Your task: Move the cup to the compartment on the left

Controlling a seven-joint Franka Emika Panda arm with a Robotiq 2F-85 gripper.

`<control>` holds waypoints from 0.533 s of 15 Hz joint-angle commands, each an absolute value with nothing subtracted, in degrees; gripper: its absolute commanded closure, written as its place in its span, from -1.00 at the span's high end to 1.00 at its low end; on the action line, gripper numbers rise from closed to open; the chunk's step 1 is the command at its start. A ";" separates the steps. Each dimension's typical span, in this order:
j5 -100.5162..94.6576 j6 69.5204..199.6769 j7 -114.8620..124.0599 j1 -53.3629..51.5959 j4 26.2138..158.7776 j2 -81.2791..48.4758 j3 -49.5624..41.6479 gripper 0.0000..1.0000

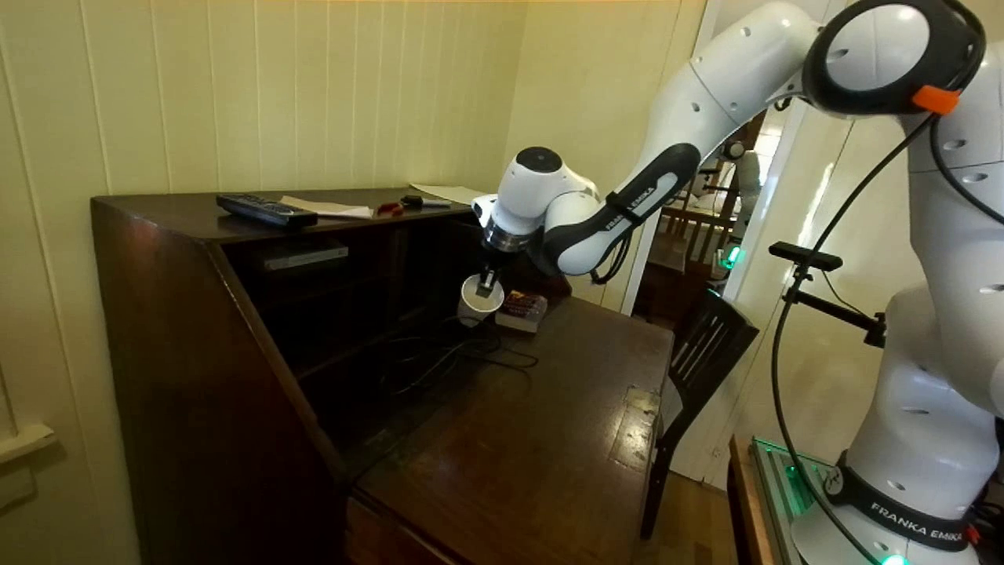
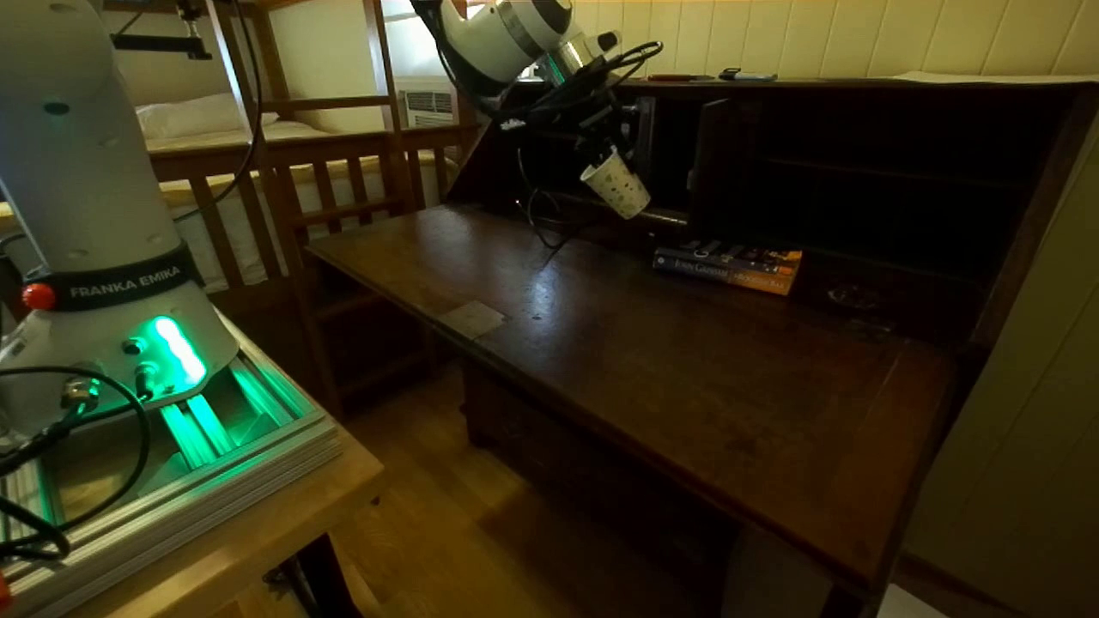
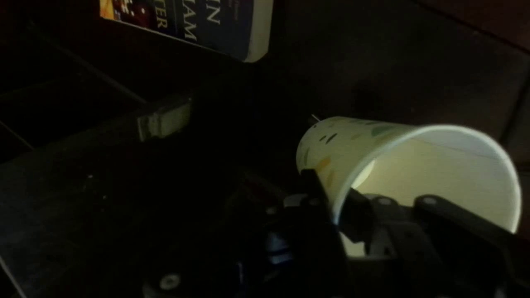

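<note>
By the gripper [image 3: 336, 202] the cup [image 2: 616, 184] was grasped at its rim and held tilted above the tabletop [image 2: 601, 343], near the rear edge, between the book [image 2: 728, 269] and the rear left corner. Lifting was judged done; placing and release were left, though which of the compartments [image 1: 329, 314] was meant could not be told

Dark metal gripper [image 1: 484, 283] pinches rim of tilted white tapered cup [image 1: 471, 308] above thin black cables [image 1: 452, 355] on dark brown wooden desk [image 1: 510, 447]. Thick pale-edged paperback [image 1: 521, 312] nearby; long black remote [image 1: 267, 210] atop desk.
</note>
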State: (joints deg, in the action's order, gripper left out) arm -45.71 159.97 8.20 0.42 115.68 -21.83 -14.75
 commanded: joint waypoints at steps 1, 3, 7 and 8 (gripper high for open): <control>-44.01 169.45 -2.76 5.46 130.11 -9.52 -10.91 -0.97; -43.73 174.09 -10.57 7.98 136.43 -4.38 -9.93 -0.97; -43.31 184.64 -26.04 14.10 148.83 3.96 -7.92 -0.97; -42.48 187.66 -29.83 14.25 151.15 4.89 -8.37 -0.97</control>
